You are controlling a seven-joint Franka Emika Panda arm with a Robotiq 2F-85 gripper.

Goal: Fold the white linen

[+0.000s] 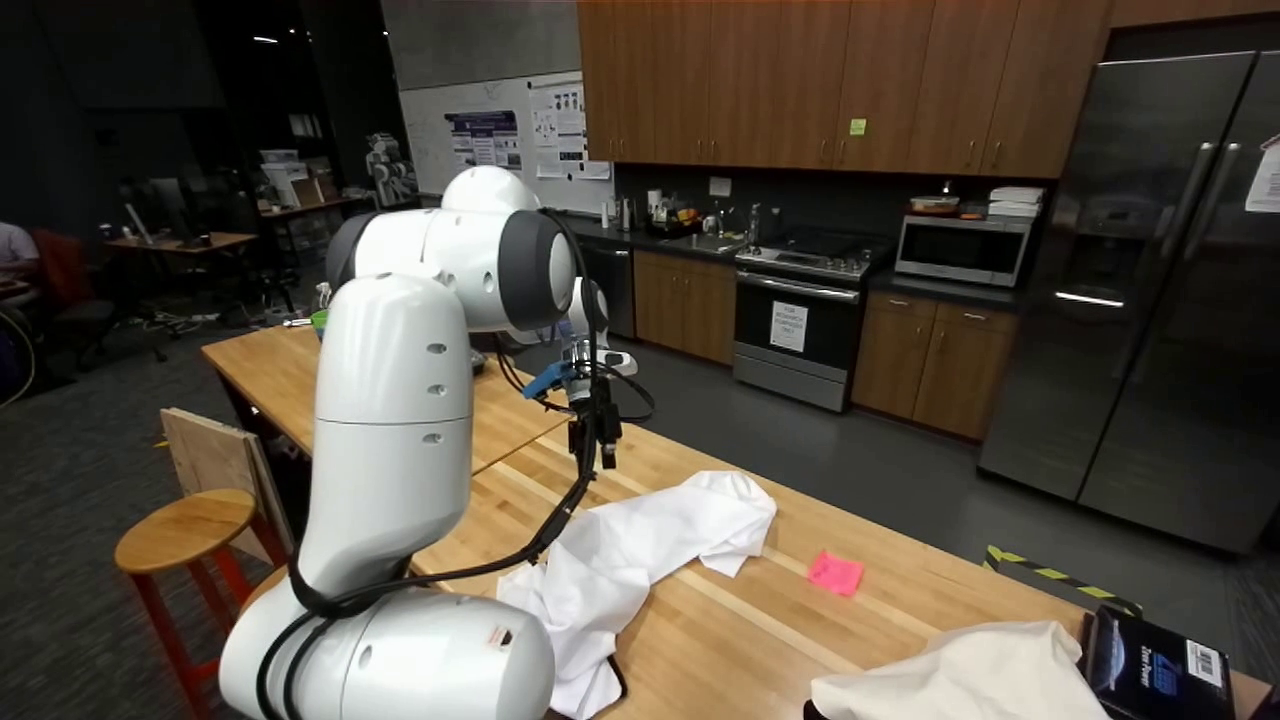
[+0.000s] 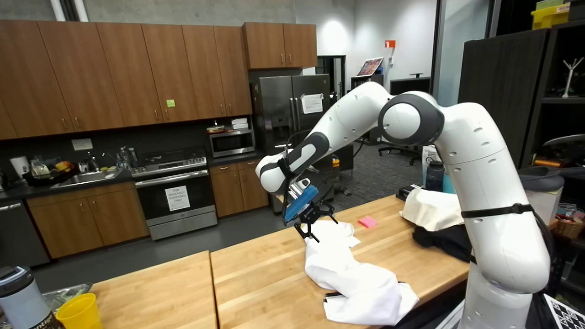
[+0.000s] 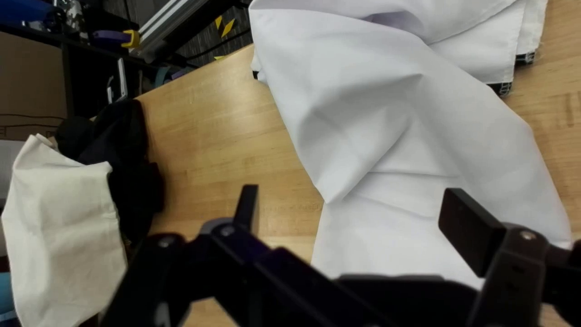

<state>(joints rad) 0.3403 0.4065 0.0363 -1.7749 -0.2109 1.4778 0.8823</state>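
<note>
The white linen point(image 1: 650, 540) lies rumpled in a long strip across the wooden table point(image 1: 730, 640). It also shows in an exterior view point(image 2: 361, 288), with dark bits at some edges. In the wrist view the linen point(image 3: 386, 118) has a folded-over flap and frayed, black-trimmed edges at the top right. My gripper point(image 3: 356, 211) is open with nothing between its fingers. The right finger is over the linen and the left finger over bare wood. In both exterior views the gripper point(image 1: 592, 457) is above the table near the linen's far end point(image 2: 324, 231). The linen's part below the palm is hidden.
A pink item point(image 1: 836, 573) lies beyond the linen. A cream cloth point(image 2: 432, 210) and black cloth point(image 3: 136, 181) lie near the table's end, beside a black box point(image 1: 1155, 665). A yellow cup point(image 2: 80, 313) and a bottle point(image 2: 25, 297) stand on the adjoining table.
</note>
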